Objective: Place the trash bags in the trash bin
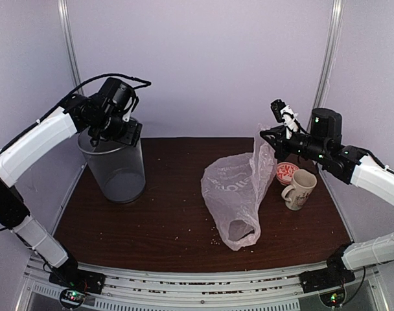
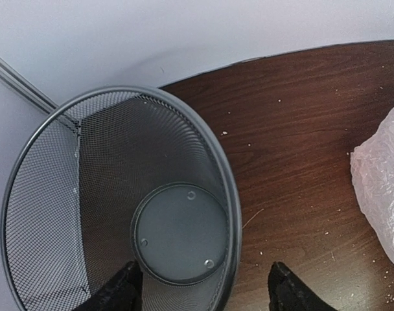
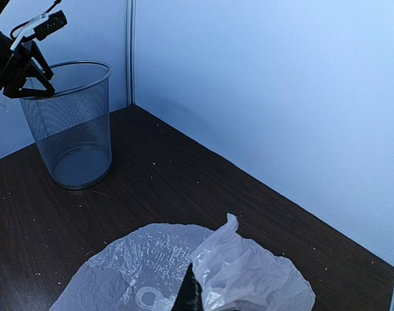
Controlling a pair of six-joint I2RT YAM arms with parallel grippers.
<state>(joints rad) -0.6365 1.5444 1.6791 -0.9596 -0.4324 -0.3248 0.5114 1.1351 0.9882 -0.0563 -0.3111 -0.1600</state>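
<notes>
Dark wood table [image 1: 151, 220], pale walls. Centre-right, trash bag [image 1: 236, 188]: bottom end resting on table nearest the arm bases, long axis rising away to a pinched top. That top is clenched in right tool [image 1: 269, 137], arm reaching inward from the right. Far left, left tool [image 1: 118, 135] released, pointing down over rim of upright trash bin [image 1: 116, 172]. Only left wrist view shows the bin's round base from inside.

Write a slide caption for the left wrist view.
Open left gripper straddles the rim of the empty trash bin; trash bag at right.
</notes>
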